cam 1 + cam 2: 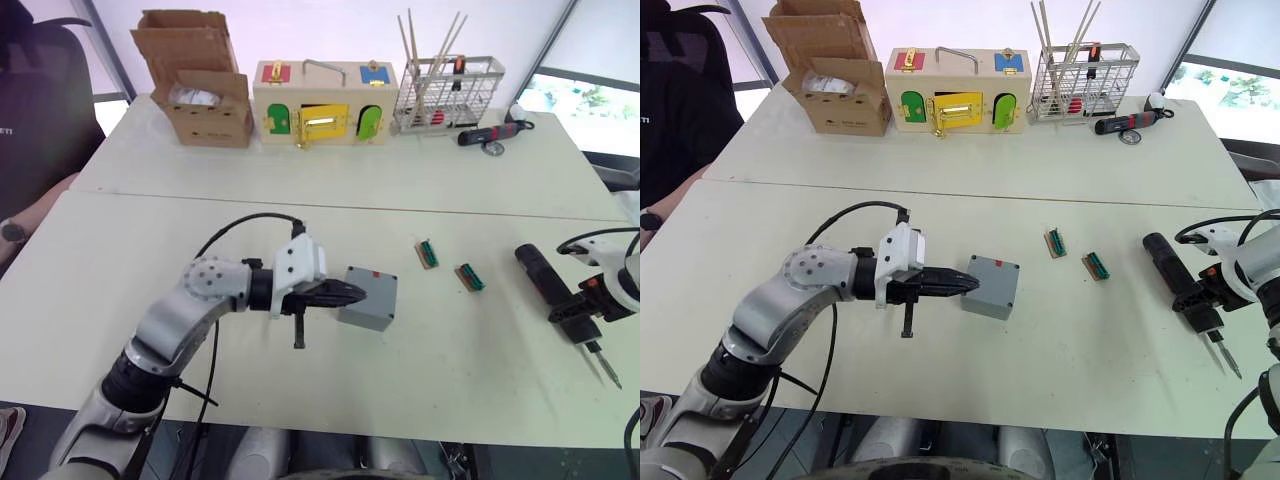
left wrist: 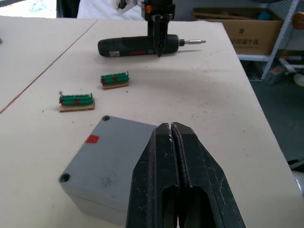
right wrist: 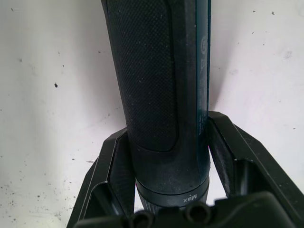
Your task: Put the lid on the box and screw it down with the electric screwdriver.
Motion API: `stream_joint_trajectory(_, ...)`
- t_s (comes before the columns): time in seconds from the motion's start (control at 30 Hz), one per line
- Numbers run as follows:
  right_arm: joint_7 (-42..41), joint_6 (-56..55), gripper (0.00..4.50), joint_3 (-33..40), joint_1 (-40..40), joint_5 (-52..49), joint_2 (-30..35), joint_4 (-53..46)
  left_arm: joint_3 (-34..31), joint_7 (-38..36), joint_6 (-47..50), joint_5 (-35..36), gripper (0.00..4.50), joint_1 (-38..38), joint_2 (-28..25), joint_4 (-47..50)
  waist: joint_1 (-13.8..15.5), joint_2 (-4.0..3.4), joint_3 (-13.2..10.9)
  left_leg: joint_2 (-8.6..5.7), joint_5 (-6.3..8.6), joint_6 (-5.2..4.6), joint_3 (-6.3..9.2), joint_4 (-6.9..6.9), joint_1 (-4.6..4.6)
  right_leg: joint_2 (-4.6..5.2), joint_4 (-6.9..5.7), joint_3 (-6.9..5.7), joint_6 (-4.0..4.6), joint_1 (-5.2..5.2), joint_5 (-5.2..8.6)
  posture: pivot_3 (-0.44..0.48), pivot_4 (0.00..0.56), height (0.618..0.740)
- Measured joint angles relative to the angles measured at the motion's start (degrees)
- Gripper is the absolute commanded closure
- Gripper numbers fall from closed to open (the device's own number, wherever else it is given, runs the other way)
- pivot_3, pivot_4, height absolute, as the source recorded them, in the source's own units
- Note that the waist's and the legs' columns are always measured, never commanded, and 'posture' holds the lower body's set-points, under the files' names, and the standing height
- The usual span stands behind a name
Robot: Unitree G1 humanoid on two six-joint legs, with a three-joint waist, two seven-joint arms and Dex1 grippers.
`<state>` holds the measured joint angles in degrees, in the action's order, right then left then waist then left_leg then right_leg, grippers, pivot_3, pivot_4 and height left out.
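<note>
Left eye view showed the box [image 1: 368, 298] near the middle of the front table [image 1: 150, 240], its lid [image 2: 111, 154] already seated on top, red mark facing up. The left gripper [image 1: 352, 292] had its two fingers pressed tightly together, tips in the air over the left part of the box and grasping nothing. Well to the right of the box lay the electric screwdriver [image 1: 553, 293], bit pointing toward the table's front edge; the right gripper [image 3: 167, 156] had its fingers clamped around the barrel. Two green terminal blocks [image 1: 427, 253] sat between box and screwdriver.
</note>
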<state>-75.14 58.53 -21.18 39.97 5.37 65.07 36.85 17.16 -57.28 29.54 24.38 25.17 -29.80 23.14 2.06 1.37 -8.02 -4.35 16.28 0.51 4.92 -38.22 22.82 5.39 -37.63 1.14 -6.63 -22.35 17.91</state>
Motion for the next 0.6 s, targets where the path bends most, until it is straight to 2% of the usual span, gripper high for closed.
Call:
stream_joint_trajectory(0.1,1.76,-0.54,2.61,3.91,-1.23,-1.24,-0.92,-0.24,-0.05,-1.25,-1.11,0.01,4.5,0.76,0.08,-2.64,-0.58,0.04,0.03,0.01,0.06,-0.09,-0.03,0.09,-0.38,-0.01,0.27,0.03,0.02,0.46,-0.01,0.0,0.15,0.74)
stream_joint_trajectory(0.23,3.66,3.53,2.61,8.89,-0.24,-4.21,-2.21,0.56,-0.09,-2.95,-2.07,0.02,4.5,1.56,0.37,-6.41,-1.86,-0.22,-0.13,-0.01,0.14,-0.23,-0.09,0.13,-0.36,0.02,0.27,0.11,0.01,0.36,-0.02,0.0,0.15,0.74)
stream_joint_trajectory(0.37,8.84,14.49,2.61,21.64,5.46,-11.5,-4.7,1.42,-0.07,-4.76,-3.17,0.09,4.5,5.03,3.27,-10.9,-2.63,-1.4,-0.37,-0.04,0.06,-0.1,-0.29,0.13,0.22,0.06,0.04,0.18,-0.01,-0.36,-0.03,0.0,0.15,0.74)
stream_joint_trajectory(0.4,9.77,16.45,2.61,23.65,6.49,-12.6,-4.81,0.63,-0.08,-5.12,-3.56,0.11,4.5,5.39,3.5,-11.27,-2.64,-1.45,-0.35,-0.04,0.06,-0.1,-0.3,0.14,0.38,0.06,-0.07,0.17,-0.02,-0.61,-0.02,0.0,0.15,0.74)
stream_joint_trajectory(0.47,14.22,23.57,2.61,32.05,10.77,-15.31,-6.33,-0.77,-0.1,-6.38,-4.22,0.04,4.5,6.55,3.85,-14.11,-2.64,-1.52,-0.4,-0.02,0.03,-0.06,-0.35,0.15,0.73,0.07,-0.44,0.15,-0.02,-1.19,-0.02,0.0,0.15,0.74)
stream_joint_trajectory(0.53,19.06,28.15,2.61,42.32,14.93,-15.94,-9.64,-4.12,-0.12,-6.9,-4.91,-0.22,4.5,7.74,3.9,-16.85,-2.69,-1.6,-0.47,0.0,0.02,-0.04,-0.38,0.17,0.73,0.07,-0.48,0.14,-0.02,-1.24,-0.02,0.0,0.15,0.74)
stream_joint_trajectory(0.57,23.09,30.6,2.61,51.44,17.76,-16.21,-14.04,-9.9,-0.18,-7.42,-5.37,-0.46,4.5,9.2,3.9,-18.87,-2.81,-1.66,-0.54,-0.01,-0.03,0.04,-0.41,0.19,0.75,0.06,-0.52,0.18,-0.02,-1.29,-0.02,0.0,0.15,0.74)
stream_joint_trajectory(0.6,24.89,31.77,2.61,56.67,19.89,-17.17,-17.04,-14.88,-0.21,-7.61,-5.56,-0.66,4.5,10.43,3.97,-19.86,-2.75,-1.7,-0.55,-0.01,-0.05,0.05,-0.41,0.17,0.75,0.06,-0.57,0.19,-0.02,-1.3,-0.02,0.0,0.15,0.74)
